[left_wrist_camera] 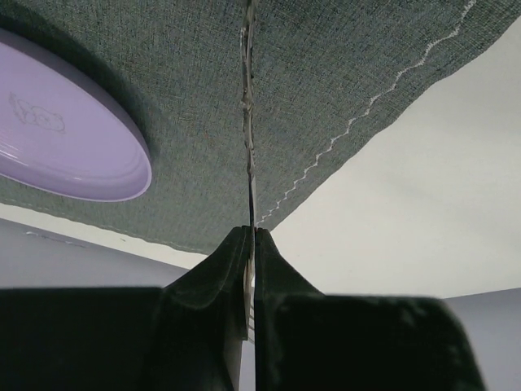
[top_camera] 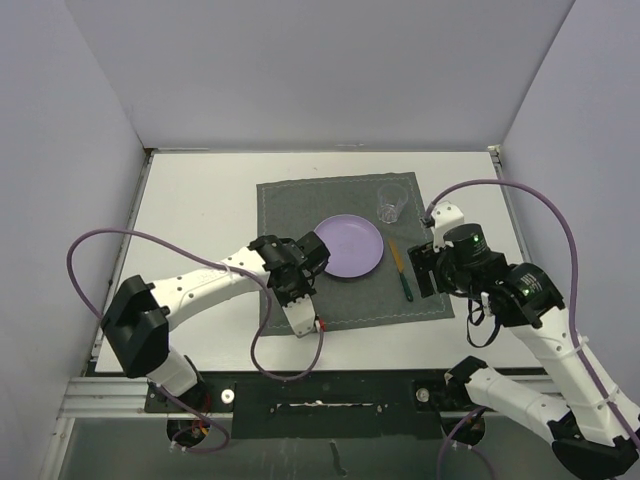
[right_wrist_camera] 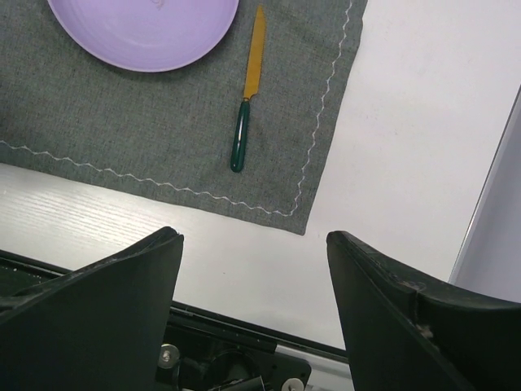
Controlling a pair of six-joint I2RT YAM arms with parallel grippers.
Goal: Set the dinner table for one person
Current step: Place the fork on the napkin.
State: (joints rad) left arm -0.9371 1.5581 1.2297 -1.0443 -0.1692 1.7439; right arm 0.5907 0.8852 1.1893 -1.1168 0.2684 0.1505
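- The worktop (top_camera: 200,200) carried a dark grey placemat (top_camera: 300,205) near its middle, squared to the near edge, presumably to mark the one diner's place.
- A purple plate (top_camera: 348,246) sat around the mat's centre. A knife (top_camera: 401,270) lay just right of it, green handle near and yellow blade far. A clear glass (top_camera: 391,203) stood upright beyond the blade, which matched the usual right-hand layout.
- No cutlery showed on the mat left of the plate, so that was likely the spot meant for the remaining piece.
- The left end effector (top_camera: 300,262) hung over that side, just beside the plate. Its jaws were pressed together on a thin utensil (left_wrist_camera: 248,122), seen edge-on in the wrist view. Whether it was a fork or a spoon could not be told.
- The right end effector (right_wrist_camera: 254,240) hovered above bare worktop by the mat's near-right corner. Its jaws were spread wide with nothing between them, and it touched nothing.
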